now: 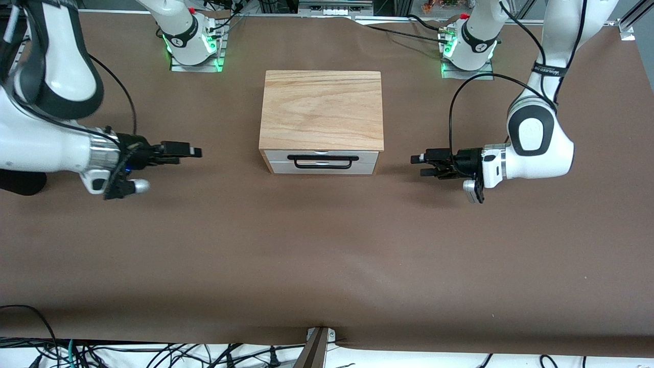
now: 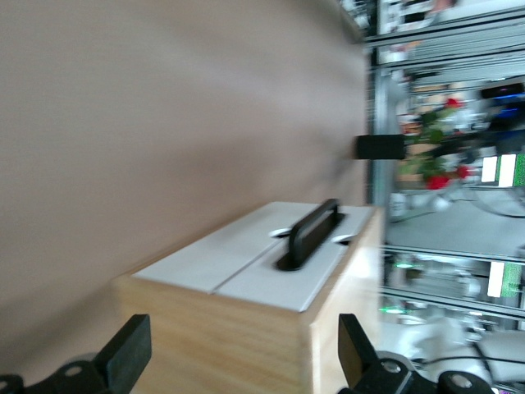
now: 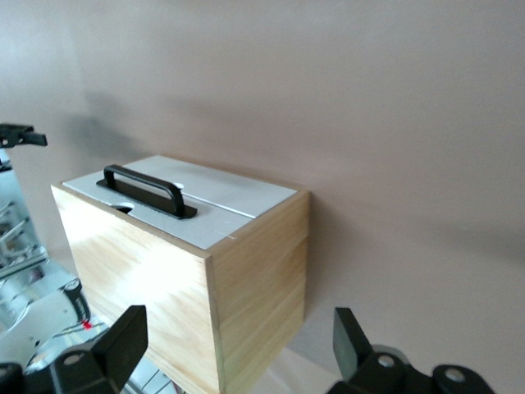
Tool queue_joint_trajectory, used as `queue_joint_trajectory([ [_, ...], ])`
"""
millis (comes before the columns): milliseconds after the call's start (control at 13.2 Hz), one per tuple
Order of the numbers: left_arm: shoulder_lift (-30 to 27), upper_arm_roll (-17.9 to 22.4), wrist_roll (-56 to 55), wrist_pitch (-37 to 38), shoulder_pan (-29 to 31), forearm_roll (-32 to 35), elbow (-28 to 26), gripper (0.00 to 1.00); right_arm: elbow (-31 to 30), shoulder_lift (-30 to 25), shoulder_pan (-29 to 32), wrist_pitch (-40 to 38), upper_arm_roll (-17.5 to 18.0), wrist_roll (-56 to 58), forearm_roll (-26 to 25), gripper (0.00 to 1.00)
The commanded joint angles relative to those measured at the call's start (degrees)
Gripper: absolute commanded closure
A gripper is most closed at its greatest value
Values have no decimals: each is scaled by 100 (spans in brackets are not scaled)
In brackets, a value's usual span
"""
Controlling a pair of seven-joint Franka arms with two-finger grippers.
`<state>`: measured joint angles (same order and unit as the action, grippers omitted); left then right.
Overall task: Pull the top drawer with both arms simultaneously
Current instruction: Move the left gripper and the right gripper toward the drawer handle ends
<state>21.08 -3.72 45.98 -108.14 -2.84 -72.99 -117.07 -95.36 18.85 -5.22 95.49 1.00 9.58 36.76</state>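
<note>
- Top drawer shut, white front flush with the cabinet face, turned toward the front camera; seated near the middle of the table, between the two arms' ends.
- Black bar handle running across the front, standing off the panel on two short legs (also plain in the left wrist view and the right wrist view).
- A thin seam splitting the white face into an upper and a lower panel, handle sitting above that seam.
- Oak-grain cabinet resting flat on the brown table cover, top bare.
- Left gripper tilted somewhat down beside the cabinet toward the left arm's end of the table, tips aimed at the cabinet's side, well apart from it; fingers spread wide, nothing between them.
- Right gripper tilted steeply down beside the cabinet toward the right arm's end, likewise pointing at the cabinet and well apart from it; fingers spread wide, nothing between them.
- Neither gripper touching handle, drawer or cabinet.
- Both arm bases standing at the table edge farther from the front camera than the cabinet, green lights glowing at each (left arm's base toward its own end).
- Tangle of black cables lying off the table edge nearest the front camera.
</note>
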Motion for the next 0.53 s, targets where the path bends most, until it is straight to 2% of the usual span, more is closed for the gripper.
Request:
queue_joint_trajectory([
  [0, 395, 3, 988, 529, 46, -941, 18, 0, 123, 408, -312, -92, -3, 578, 461, 0],
  [226, 957, 11, 1868, 829, -24, -1724, 79, 0, 96, 953, -357, -109, -12, 1456, 1568, 0],
  [377, 1291, 3, 2290, 970, -137, -2086, 237, 0, -9, 1137, -480, 56, -12, 1721, 1921, 0],
  [453, 1476, 3, 2519, 1057, -208, -2296, 316, 0, -53, 1330, -585, 258, -12, 1992, 2271, 0],
])
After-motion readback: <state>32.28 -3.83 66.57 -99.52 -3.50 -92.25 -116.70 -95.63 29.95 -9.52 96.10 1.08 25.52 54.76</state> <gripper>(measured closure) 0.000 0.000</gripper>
